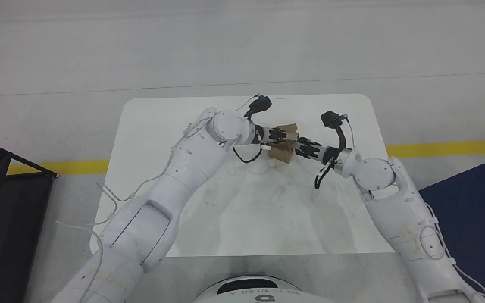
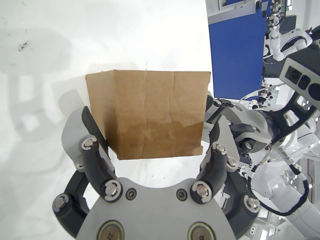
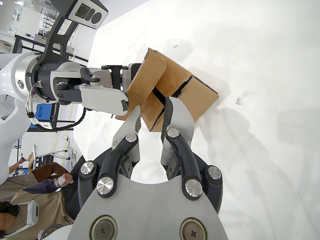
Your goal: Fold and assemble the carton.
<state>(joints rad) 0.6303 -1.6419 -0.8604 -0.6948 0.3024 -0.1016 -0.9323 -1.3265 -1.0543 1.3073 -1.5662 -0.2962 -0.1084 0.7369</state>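
White tabletop (image 1: 227, 220) lies beneath both arms. The left gripper (image 2: 153, 119) has its jaws spread wide on either side of the brown carton (image 2: 150, 116), without gripping it. Facing it from the box's far end, the right gripper (image 3: 153, 106) pinches a flap corner between narrowly set jaws. The carton is partly folded, with its end flaps still loose. Beyond the right gripper, past the table edge, stand blue partitions (image 2: 235, 58).

Matt brown cardboard in the carton (image 2: 150, 116), creased, ragged along a torn seam; smooth white table (image 2: 100, 26), faintly scuffed; rough black pads (image 2: 93, 128) on the left gripper (image 2: 152, 117), glossy pale plastic shells, brushed metal plate, shiny screws
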